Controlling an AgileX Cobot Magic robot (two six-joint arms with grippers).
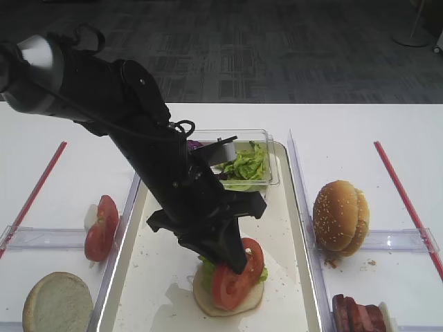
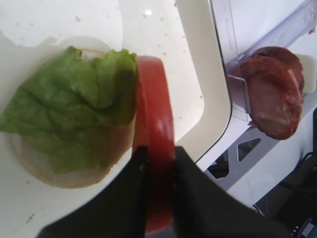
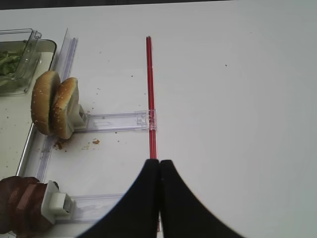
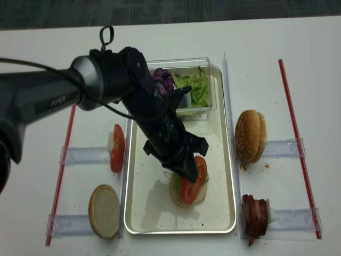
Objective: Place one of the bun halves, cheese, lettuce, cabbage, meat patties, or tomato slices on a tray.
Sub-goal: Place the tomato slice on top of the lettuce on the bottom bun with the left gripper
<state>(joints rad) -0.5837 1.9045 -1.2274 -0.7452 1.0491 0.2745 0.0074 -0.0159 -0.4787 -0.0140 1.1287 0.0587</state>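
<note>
My left gripper (image 2: 157, 151) is shut on a red tomato slice (image 2: 154, 114) and holds it on edge. The slice (image 1: 239, 280) hangs tilted just over a pale bun half (image 1: 221, 302) topped with lettuce (image 2: 69, 104), near the front of the cream tray (image 1: 284, 228). From above, the black left arm reaches across the tray down to the slice (image 4: 193, 181). My right gripper (image 3: 159, 161) is shut with nothing in it. It hovers over the white table at a red strip (image 3: 150, 99), right of the tray.
A clear tub (image 1: 246, 162) with lettuce and purple cabbage (image 4: 162, 80) sits at the tray's far end. Sesame buns (image 1: 340, 216) and meat patties (image 1: 356, 315) stand in racks on the right. More tomato slices (image 1: 102, 227) and a bun half (image 1: 57, 302) lie on the left.
</note>
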